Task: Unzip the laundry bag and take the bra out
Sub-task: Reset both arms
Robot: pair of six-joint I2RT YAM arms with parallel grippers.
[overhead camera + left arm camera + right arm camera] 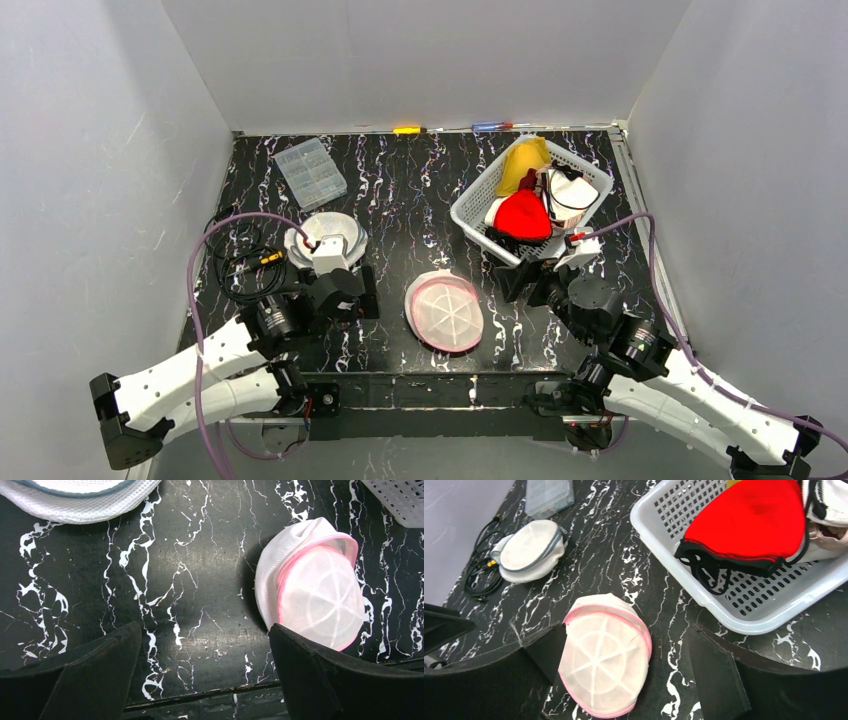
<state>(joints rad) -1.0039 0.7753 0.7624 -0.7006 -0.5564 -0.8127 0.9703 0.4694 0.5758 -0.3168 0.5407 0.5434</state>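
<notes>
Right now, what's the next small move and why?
Probably move the left gripper to the grey-trimmed bag: it looks closed, the pink-trimmed bag gapes at one edge, a red bra lies in the basket, and the right gripper hangs open, empty.

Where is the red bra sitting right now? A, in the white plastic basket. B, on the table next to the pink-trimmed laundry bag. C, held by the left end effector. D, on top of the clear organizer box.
A: the red bra lies inside the white basket, apart from the pink-trimmed laundry bag, which sits on the table.
</notes>
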